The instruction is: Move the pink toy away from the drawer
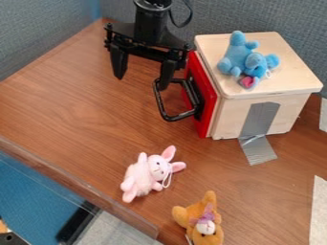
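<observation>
Gripper [142,83] hangs at your upper left of centre in the camera view, below the black arm [150,24], its two fingers spread well apart over the wood-grain table [76,105]. You see the finger on the drawer side overlap the upper corner of the black handle [179,116]; you cannot tell from this angle whether the two touch. Pink toy [150,172], a plush rabbit, lies on the table toward you, below and to the left of the red drawer front [202,95], well apart from both drawer and gripper. Note its ears pointing to the right and upper right, its feet toward the lower left, a thin white loop beside the head. Near it, lower and to the right, you have an orange plush toy [191,215] with a purple patch and a whitish muzzle, its head toward the bottom edge of the view. Wooden box [287,72] stands at your upper right, carrying a blue plush toy [237,52] on its top; grey tape [258,119] runs down its near side and onto the table. Blue-grey partitions [38,33] rise behind and to the left. Pale sheet [319,210] sits at your lower right edge.
</observation>
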Action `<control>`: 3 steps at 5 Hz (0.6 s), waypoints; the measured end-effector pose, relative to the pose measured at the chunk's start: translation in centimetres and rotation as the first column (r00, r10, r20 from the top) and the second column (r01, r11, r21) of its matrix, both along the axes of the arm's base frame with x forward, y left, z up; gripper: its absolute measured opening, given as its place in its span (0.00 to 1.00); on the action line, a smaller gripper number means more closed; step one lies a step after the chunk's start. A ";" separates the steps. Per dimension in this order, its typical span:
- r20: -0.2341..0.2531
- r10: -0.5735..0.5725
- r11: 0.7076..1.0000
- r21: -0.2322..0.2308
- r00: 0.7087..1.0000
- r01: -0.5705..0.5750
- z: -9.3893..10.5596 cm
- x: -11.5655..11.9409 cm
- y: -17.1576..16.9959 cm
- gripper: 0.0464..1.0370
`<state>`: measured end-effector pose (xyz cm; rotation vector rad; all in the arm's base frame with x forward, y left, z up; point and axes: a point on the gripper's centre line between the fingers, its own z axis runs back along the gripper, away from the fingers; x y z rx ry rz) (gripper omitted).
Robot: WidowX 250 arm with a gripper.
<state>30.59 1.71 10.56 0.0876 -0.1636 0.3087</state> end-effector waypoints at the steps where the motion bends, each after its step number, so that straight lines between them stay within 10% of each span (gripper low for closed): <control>1: -0.029 0.000 1.000 -0.006 1.000 0.000 -1.0 -0.2 -0.1 0.96; 3: -0.106 -0.122 0.992 -0.026 0.987 0.120 -5.5 -4.1 -3.9 0.96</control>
